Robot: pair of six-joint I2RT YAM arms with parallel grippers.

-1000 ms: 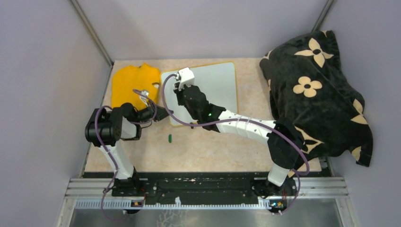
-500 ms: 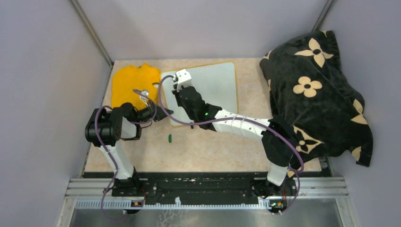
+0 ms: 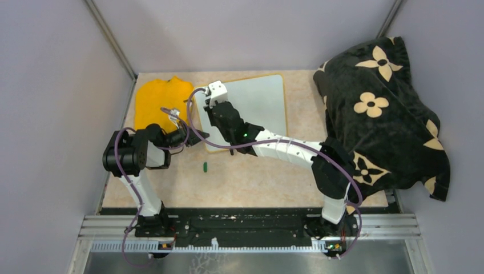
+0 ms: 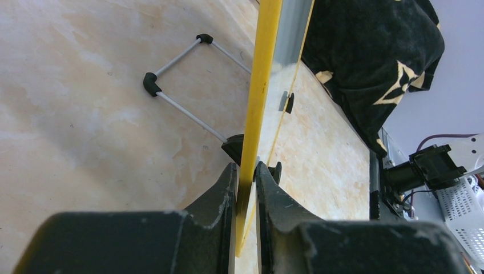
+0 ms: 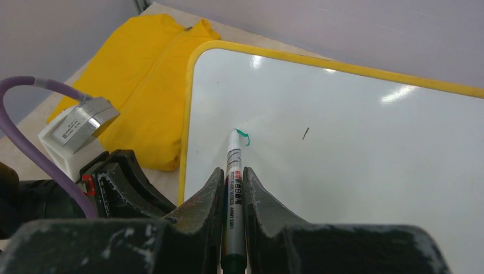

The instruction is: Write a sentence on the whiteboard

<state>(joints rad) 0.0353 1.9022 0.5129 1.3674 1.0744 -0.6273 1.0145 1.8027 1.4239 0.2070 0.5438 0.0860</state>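
Step in hand, by my read: 1st letter barely begun. To do it well: light, even tip pressure, slow strokes, letters small enough for 2 lines. Left end effector (image 4: 245, 171), pinched narrow on whiteboard's (image 3: 265, 103) near-left frame edge, should hold firm so it won't slide. Right end effector (image 5: 232, 182) grips a marker (image 5: 233, 165), tip touching board near its left edge. Whiteboard stands propped up on tabletop (image 3: 257, 177), yellow cloth (image 3: 157, 103) just beside its left side. It's glossy white w/ thin yellowish frame, rounded corners, bare bar one small green curl (image 5: 243, 135) and a short dark stroke.

Left claw (image 4: 245, 174) clamped, right arm (image 3: 285, 149) outstretched, right claw (image 5: 233, 178) clamped
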